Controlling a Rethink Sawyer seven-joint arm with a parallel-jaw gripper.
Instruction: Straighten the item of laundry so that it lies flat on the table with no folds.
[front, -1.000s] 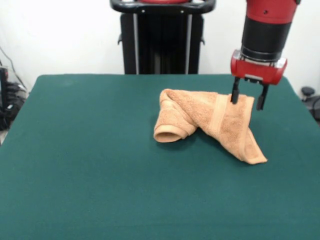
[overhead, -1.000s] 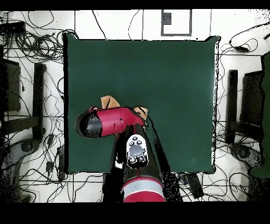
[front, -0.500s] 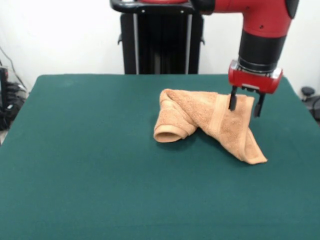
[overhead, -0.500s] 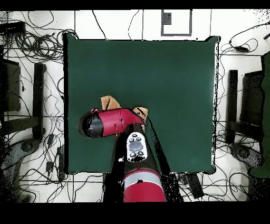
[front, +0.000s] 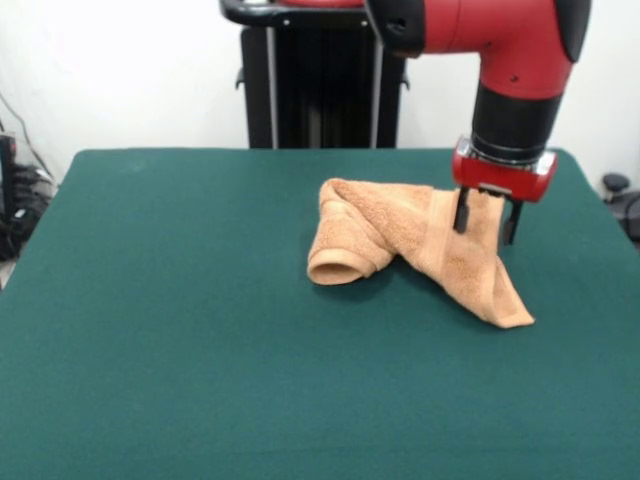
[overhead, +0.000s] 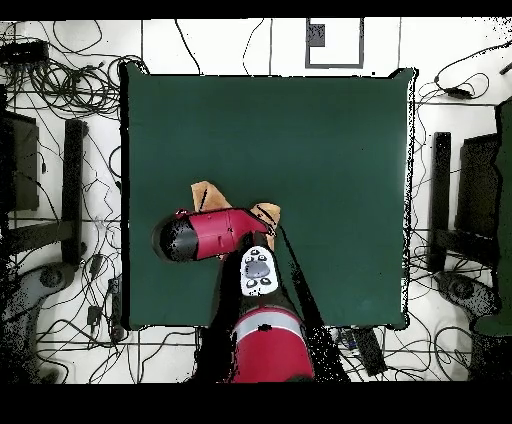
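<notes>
Towel (front: 420, 245) lies rumpled, mostly hidden overhead beneath the arm (overhead: 215, 235); jaws spread apart, straddling its far corner.

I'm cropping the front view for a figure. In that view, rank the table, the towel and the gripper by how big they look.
1. The table, filling most of the view.
2. The towel, crumpled.
3. The gripper, its fingers open over the towel's far edge.

My red arm (overhead: 215, 234) lies across the towel (overhead: 208, 193), hiding most of it. I see only two tan bits on the green table (overhead: 300, 140).
</notes>
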